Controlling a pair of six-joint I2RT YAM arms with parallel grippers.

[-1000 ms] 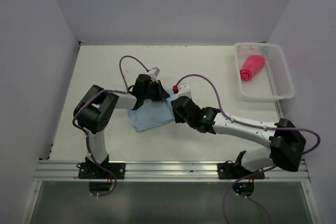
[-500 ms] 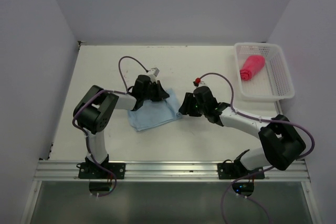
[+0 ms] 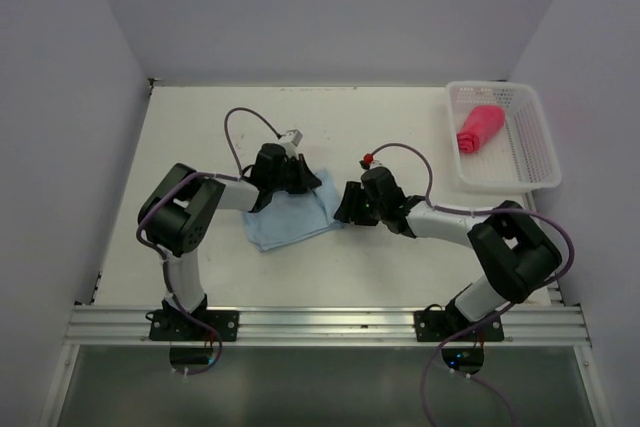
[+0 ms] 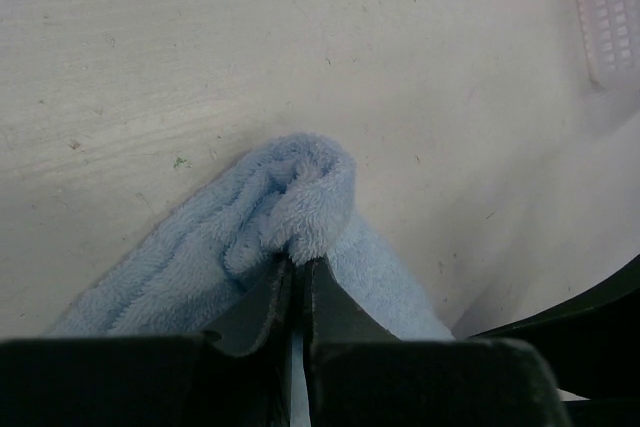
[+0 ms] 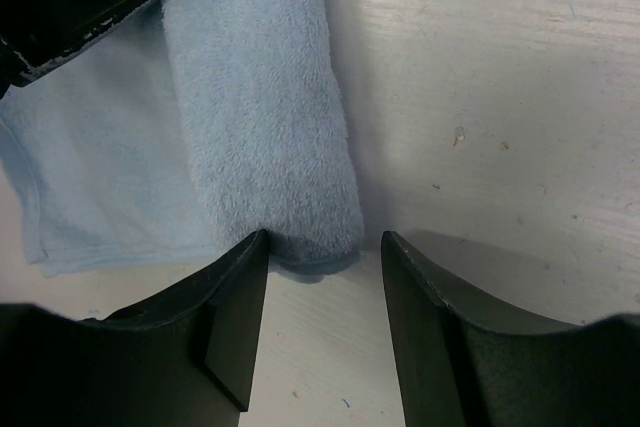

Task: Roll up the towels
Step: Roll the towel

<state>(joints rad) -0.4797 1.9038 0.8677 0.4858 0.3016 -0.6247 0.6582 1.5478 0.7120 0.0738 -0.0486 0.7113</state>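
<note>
Towel status: the blue towel (image 3: pixel 290 219) is lying mid-tabletop, partly rolled along its right edge, and the red towel (image 3: pixel 478 128) is sitting rolled in the basket (image 3: pixel 541 163) at the far right corner. The left gripper (image 4: pixel 297 272) is pinching the roll's lip, jaws closed on cloth. The right gripper (image 5: pixel 322 247) is standing parted around the roll's near end, not gripping. Be closing it level with the left, then turning both together toward the left edge, or the roll risks skewing.

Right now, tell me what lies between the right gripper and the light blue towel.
Nothing. In the right wrist view the right gripper stands open right at the rolled end of the light blue towel, with only bare table alongside.
</note>
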